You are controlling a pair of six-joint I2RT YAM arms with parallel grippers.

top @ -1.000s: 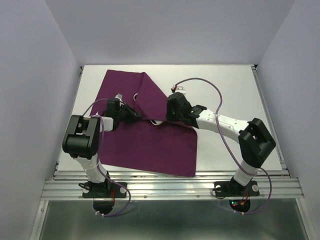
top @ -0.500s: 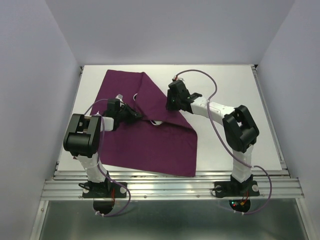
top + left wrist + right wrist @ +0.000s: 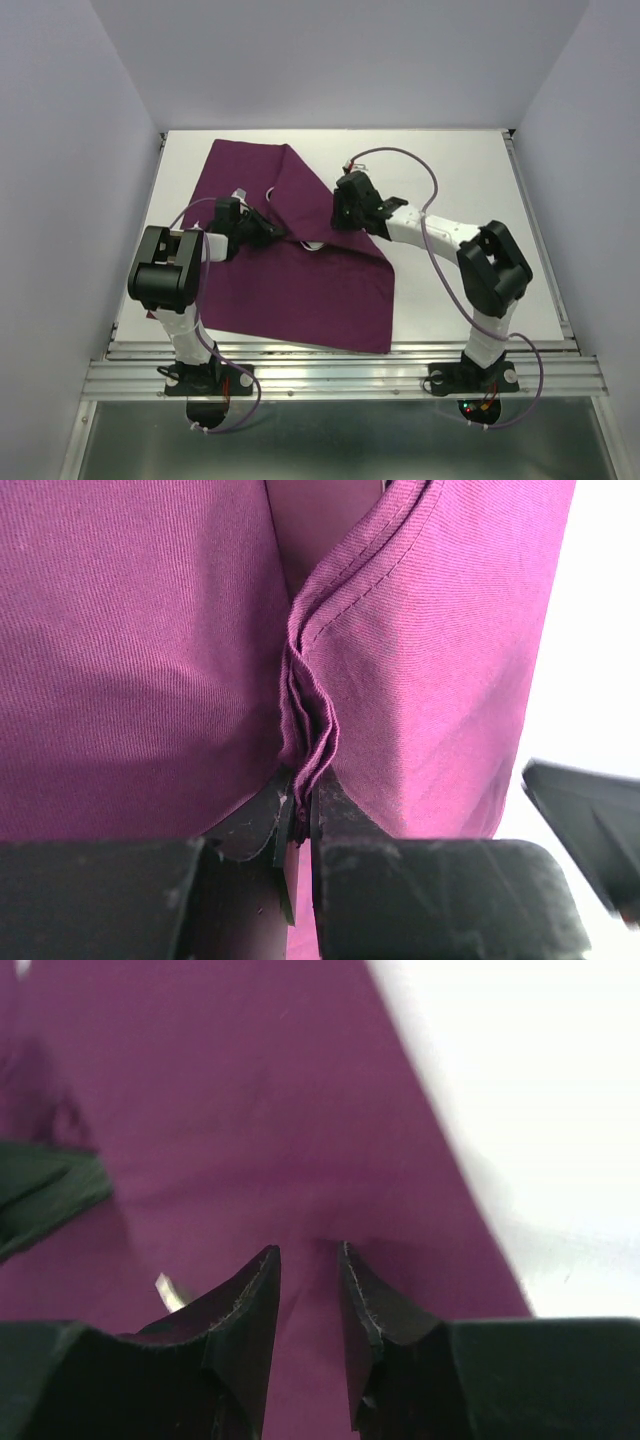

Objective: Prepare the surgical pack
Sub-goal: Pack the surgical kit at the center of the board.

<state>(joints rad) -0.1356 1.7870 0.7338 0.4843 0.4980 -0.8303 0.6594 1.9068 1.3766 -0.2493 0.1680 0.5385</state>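
Main risk: my left pincer (image 3: 300,792) is clenched on just a thin pleat of the drape (image 3: 300,285), with only bunched hem between the tips. A sharp tug could slip the cloth out and the fold would flop back. Second risk: my right pincer (image 3: 308,1255) is released, its jaws a narrow gap apart with nothing between them, tips above the cloth surface. If it lowers and closes there it may catch one layer only, or drag the fold crooked against the left grip. A pale bit (image 3: 318,246) peeks out at the fold edge, can't tell what it is. Pulling the flap over could shove it out of place or leave it uncovered. The drape lies spread on the table (image 3: 460,170), left of centre, with one flap folded over diagonally. The left pincer holds it at the fold's inner edge near the middle. The right pincer sits over the folded flap, close to its right hem, with bare table just beyond. The two pincers are near each other across the flap.
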